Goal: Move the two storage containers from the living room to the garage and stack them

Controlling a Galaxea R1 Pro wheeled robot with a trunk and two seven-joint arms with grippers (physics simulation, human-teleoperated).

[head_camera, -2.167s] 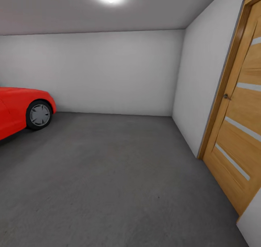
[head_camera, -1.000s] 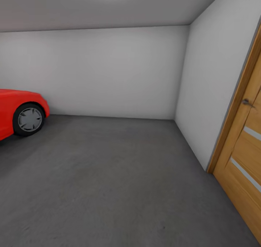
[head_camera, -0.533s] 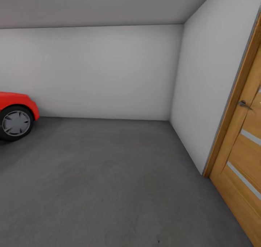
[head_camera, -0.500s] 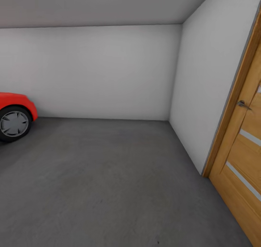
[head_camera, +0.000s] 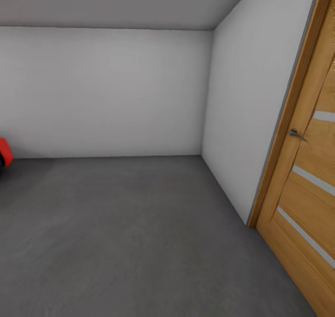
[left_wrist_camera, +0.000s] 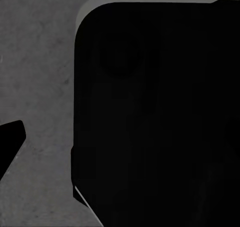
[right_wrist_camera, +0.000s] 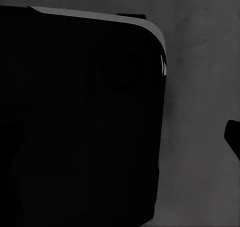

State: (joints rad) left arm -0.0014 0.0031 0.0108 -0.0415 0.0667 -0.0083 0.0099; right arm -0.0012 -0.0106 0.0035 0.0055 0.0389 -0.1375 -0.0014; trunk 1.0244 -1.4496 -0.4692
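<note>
In both wrist views a large black rounded body blocks the end effectors, so I cannot tell whether either is spread or pressed together. Beside it lies the mottled grey concrete floor (left_wrist_camera: 35, 62). In the head view the garage floor runs to the far white wall (head_camera: 102, 93). A red car (head_camera: 3, 153) edges in far left; a wooden door (head_camera: 307, 177) stands near right.

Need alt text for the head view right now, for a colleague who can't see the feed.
Bare garage corner: dark grey concrete floor meeting plain white walls. A wooden door with a metal handle stands at the right edge, and a sliver of a red car shows at far left.
</note>
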